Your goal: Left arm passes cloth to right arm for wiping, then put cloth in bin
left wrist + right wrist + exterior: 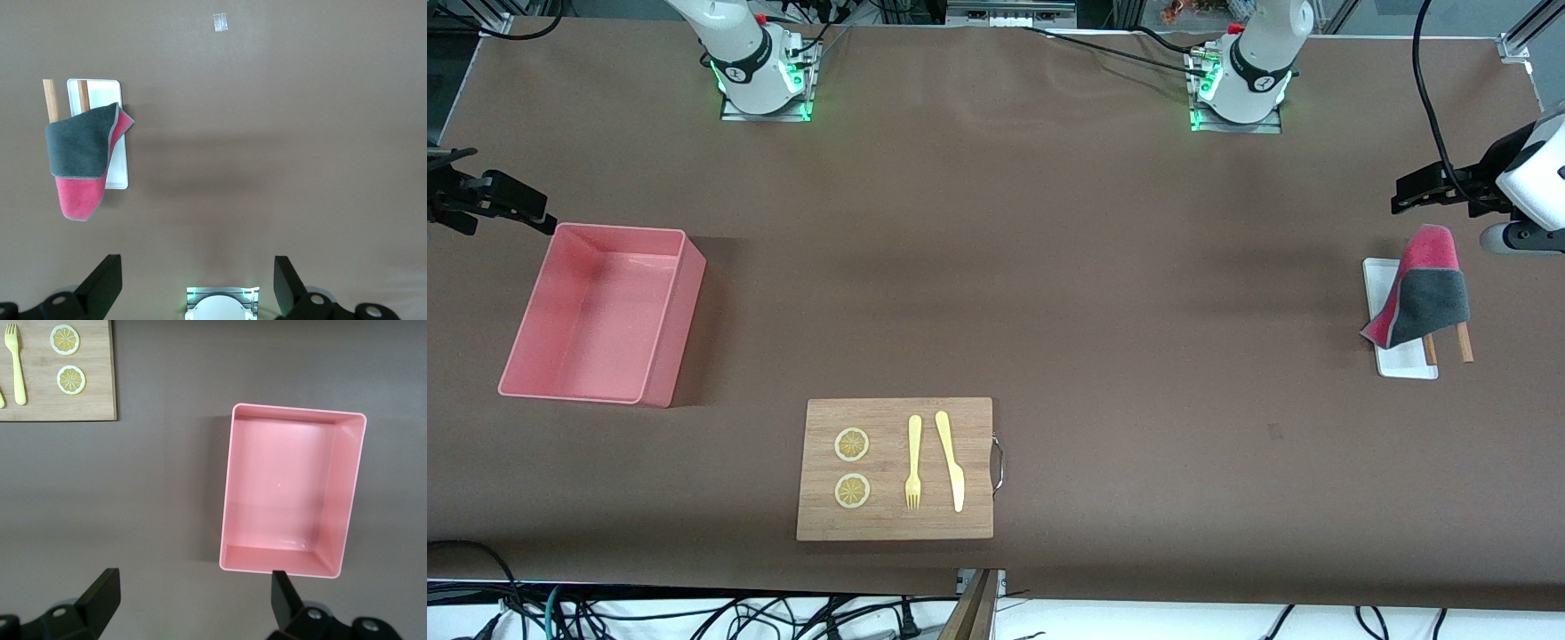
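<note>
Hanging with jaws spread apart and holding nothing, your left gripper point(193, 283) is waiting above the bench point(1049, 267) at the left arm's end, near the cloth point(1421, 289). That cloth is lying draped over a white tray point(1392, 356) and two wooden sticks point(1464, 342). Your right gripper point(190, 607) is hovering, jaws apart too, beside the bin point(605, 311)

White arms w/ black joint bands, green LEDs at bases. Black cables, red connectors up top. Left gripper point(1414, 197) and right gripper point(520, 212) black.
</note>
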